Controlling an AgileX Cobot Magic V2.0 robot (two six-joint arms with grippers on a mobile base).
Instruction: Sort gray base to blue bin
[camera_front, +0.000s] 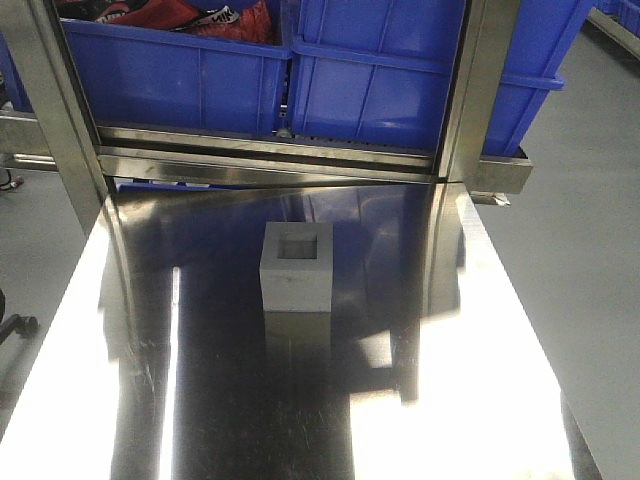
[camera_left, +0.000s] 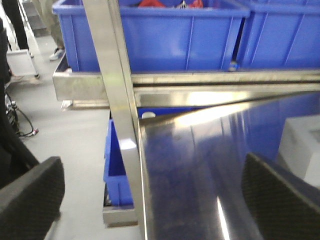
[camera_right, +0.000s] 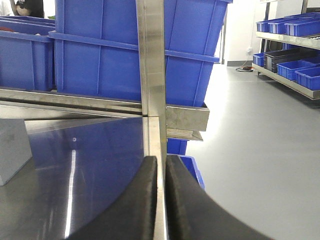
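- The desk (camera_front: 200, 400) is a wide, mirror-bright steel top. It carries only the gray base, so either arm can probably reach the block unobstructed.
- A steel rack (camera_front: 300, 150) runs along the desk's far edge. Its upright posts stand in front of the crates, so a carried block would likely have to go over the rail and between the posts.
- The blue bins (camera_front: 380, 100) sit side by side on that rack. The left one already holds red and black items. I cannot tell which of them is the target.
- The gray base (camera_front: 296, 272) rests near the middle of the desk with its square recess facing up, well apart from the bins and untouched. Its flat side walls look easy to pinch.
- The left gripper (camera_left: 150, 190) hangs high over the desk's left edge. Its fingers (camera_left: 30, 200) are spread wide and empty, and the block is just off to its right.
- The right gripper (camera_right: 161, 200) has its fingers (camera_right: 140, 210) pressed together with nothing between them. The block is at that view's left margin.
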